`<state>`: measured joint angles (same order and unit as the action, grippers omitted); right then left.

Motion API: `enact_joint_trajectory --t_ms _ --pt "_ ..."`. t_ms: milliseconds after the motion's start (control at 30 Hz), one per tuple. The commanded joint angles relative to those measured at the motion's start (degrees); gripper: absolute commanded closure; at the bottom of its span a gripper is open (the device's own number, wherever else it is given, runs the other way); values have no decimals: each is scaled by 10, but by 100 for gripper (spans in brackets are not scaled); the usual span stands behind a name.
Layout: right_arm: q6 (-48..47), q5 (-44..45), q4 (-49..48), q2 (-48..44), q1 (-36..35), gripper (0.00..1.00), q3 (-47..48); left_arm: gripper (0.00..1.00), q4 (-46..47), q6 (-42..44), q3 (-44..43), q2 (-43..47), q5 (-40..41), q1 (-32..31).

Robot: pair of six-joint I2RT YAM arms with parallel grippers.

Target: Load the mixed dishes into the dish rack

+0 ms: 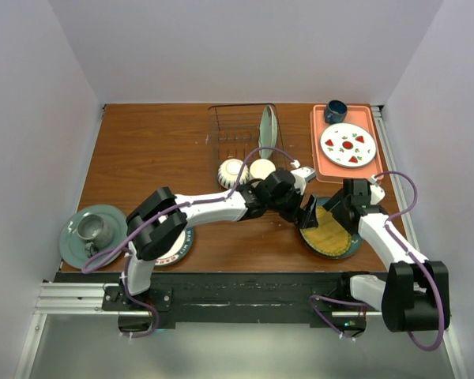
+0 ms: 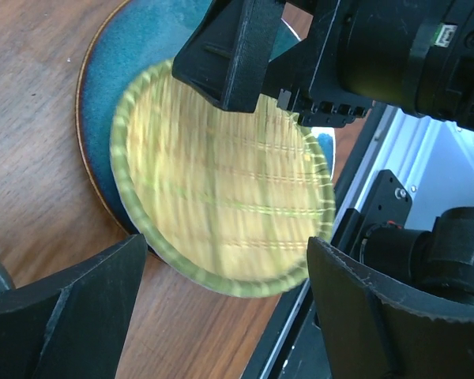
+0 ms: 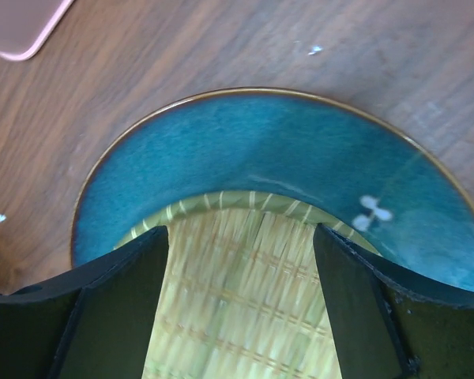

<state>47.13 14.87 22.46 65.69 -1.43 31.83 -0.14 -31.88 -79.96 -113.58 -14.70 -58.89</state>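
Note:
A yellow woven plate with a green rim lies on a teal plate at the front right. My left gripper hangs open at that stack's left edge, holding nothing. My right gripper stands open over the woven plate's far rim, its fingers either side. The dish rack at the back holds an upright pale green plate. A striped bowl and a cream mug sit in front of it. A blue-rimmed white plate lies under my left arm.
A salmon tray at the back right carries a white plate with red marks and a dark blue cup. A grey-green plate with a metal cup sits at the front left. The table's black front rail lies close to the stack.

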Motion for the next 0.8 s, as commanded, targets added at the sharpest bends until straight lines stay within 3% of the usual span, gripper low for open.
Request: enact_joint_trajectory --t_ms 0,333,600,767 --pt "-15 -31 -11 9 2 23 -15 14 -65 -4 -2 -20 62 4" --pt "-8 -48 -24 12 2 23 -27 16 -99 -33 31 -16 64 -8" --pt "-2 -53 -32 8 2 24 -30 17 -102 -46 17 -44 -5 -8" --pt "2 -63 -36 -2 3 25 -39 23 -83 -70 5 -59 -44 -8"
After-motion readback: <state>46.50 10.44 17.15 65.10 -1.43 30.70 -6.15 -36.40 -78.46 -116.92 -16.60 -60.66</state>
